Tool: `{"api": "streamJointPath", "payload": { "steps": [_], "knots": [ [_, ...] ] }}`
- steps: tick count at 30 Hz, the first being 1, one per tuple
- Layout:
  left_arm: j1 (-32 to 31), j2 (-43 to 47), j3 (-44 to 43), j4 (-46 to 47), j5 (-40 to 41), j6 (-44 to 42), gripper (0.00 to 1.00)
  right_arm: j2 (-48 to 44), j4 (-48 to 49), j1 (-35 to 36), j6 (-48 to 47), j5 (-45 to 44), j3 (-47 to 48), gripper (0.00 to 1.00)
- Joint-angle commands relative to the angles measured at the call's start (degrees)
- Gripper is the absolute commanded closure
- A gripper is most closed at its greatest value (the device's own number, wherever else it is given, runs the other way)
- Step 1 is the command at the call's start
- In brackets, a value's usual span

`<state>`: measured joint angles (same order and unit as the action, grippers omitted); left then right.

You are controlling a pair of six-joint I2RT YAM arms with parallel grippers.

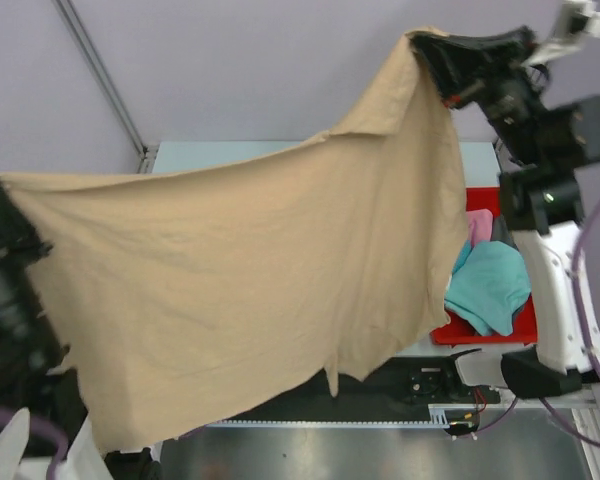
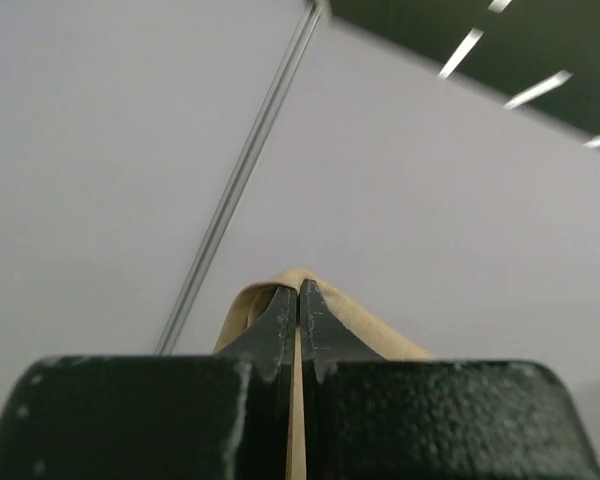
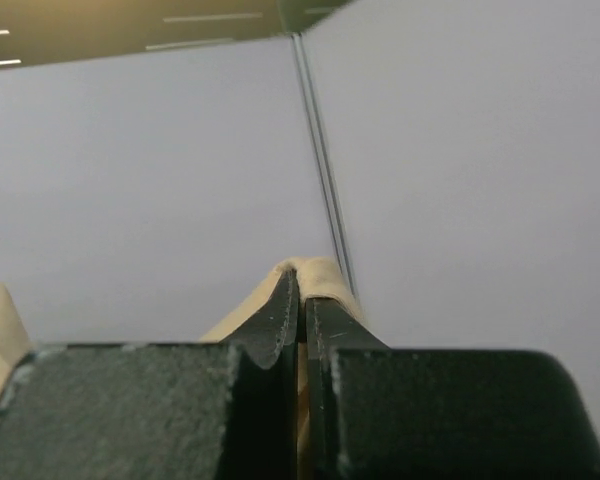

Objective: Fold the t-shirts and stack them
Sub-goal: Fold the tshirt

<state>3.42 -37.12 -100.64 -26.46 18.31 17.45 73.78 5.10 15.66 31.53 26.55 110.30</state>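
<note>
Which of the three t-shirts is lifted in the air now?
The tan t-shirt, hanging spread out; the teal t-shirt and pink t-shirt lie in the red bin.

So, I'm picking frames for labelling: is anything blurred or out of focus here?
Top external: evenly lit, tan t-shirt sharp. Left wrist: left gripper in focus, wall behind soft, ceiling lights bright streaks. Right wrist: right gripper in focus, background soft.
</note>
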Motion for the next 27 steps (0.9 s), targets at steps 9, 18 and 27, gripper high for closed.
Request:
{"api": "streamJointPath", "payload": {
  "steps": [9, 18, 27],
  "knots": [
    [-0.1, -5.8, 41.6, 19.4, 9.9, -3.8, 1.00, 25.8, 12.5, 1.8, -0.2, 2.0, -7.1, 1.00],
    [6.7, -33.2, 55.7, 37.0, 5.3, -2.4, 1.00, 53.0, 13.5, 0.7, -0.4, 3.0, 2.9, 1.00],
    [14.5, -58.0, 40.8, 31.6, -6.5, -0.6, 1.00, 67.6, 4.2, -1.1, -0.7, 3.3, 20.1, 1.00]
  ]
}}
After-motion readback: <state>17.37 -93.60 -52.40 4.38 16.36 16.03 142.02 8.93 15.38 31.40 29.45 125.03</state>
